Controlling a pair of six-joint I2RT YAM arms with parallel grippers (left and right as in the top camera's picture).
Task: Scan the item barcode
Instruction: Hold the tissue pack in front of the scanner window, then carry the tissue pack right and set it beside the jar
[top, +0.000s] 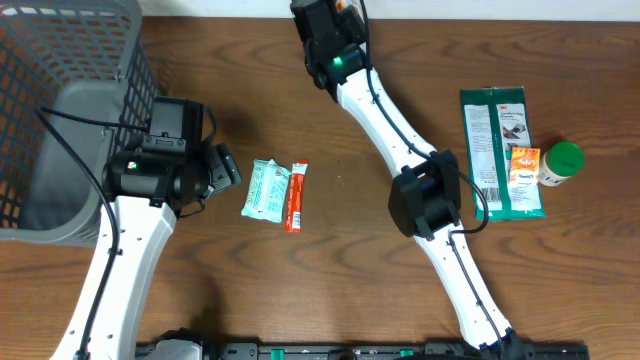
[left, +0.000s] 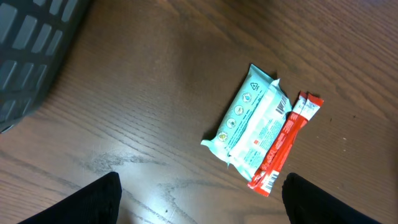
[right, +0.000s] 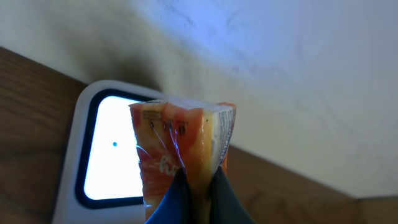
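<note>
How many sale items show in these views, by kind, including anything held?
Packets lying on the table: 4 (mint packet, red stick, green pouch, small orange sachet)
Packets held in the right gripper: 1 (orange packet)
Bottles: 1 (green-capped bottle)
Total: 6

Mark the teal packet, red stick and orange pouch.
teal packet (left: 249, 126): left wrist view, middle of its face.
red stick (left: 284, 142): left wrist view, mid-length.
orange pouch (right: 180, 143): right wrist view, front panel.

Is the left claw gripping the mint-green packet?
No, the mint-green packet lies flat on the table beside the red stick, apart from the open left claw.
</note>
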